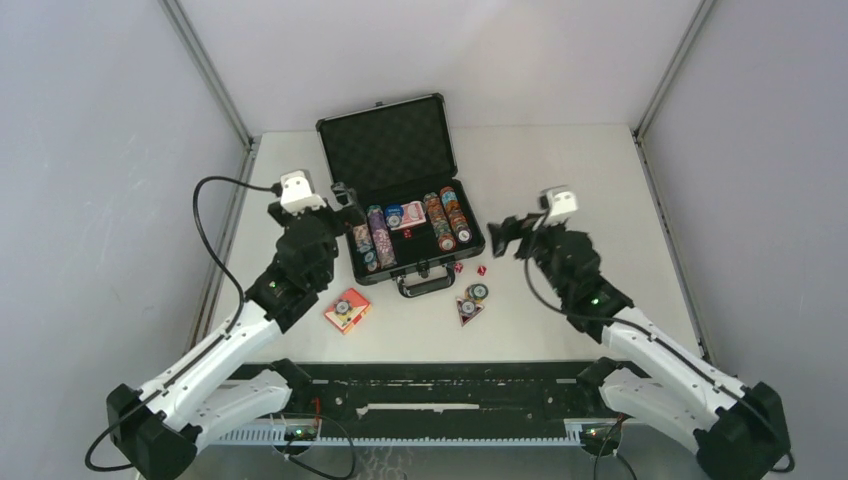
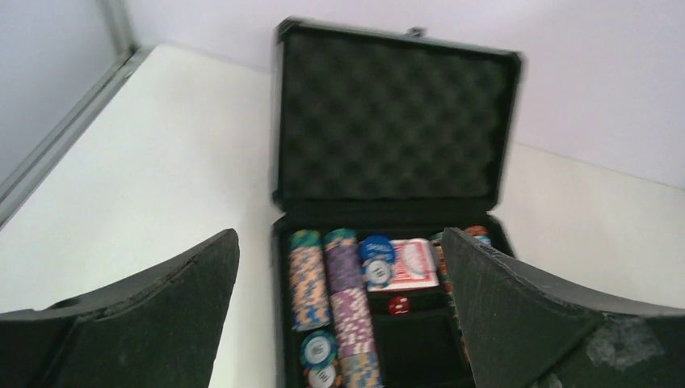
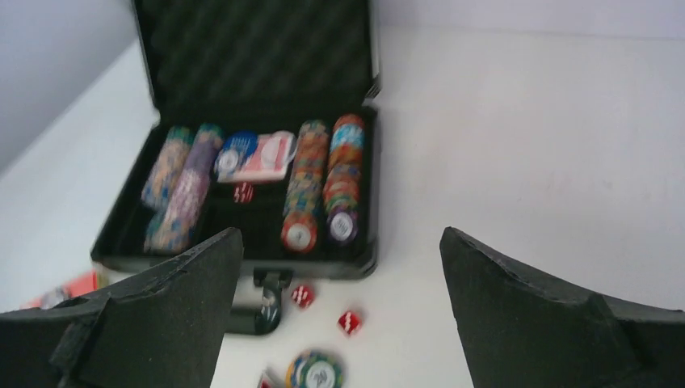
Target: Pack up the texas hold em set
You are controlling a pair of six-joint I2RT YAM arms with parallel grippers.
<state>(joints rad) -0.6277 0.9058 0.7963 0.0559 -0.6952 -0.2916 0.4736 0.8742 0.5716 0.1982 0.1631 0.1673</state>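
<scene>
Since the lid stands upright and the tray faces the arm bases, the briefcase (image 1: 400, 190) can be loaded from the front. It sits mid-table (image 1: 560, 180), handle (image 1: 425, 283) on the near side.

- Inside: chip rows (image 1: 375, 238) fill the left and right slots. One red card box (image 1: 408, 214) and a die (image 1: 407, 233) sit in the middle bay, with bare foam in front of them. My guess is the strays go there.
- Left gripper (image 1: 347, 197) hovers at the case's left edge, jaws spread wide, nothing in them.
- Right gripper (image 1: 507, 235) sits just off the case's right side, also wide and empty.
- Out on the table: a second card box (image 1: 346, 309) front-left of the case, two red dice (image 1: 459, 267) just right of the handle, and loose chips (image 1: 478, 292) near them, lying on something flat I can't identify.
- In the way: the case's front wall lies between the dice and the tray. The dice sit close together, so wide jaws could catch both.
</scene>
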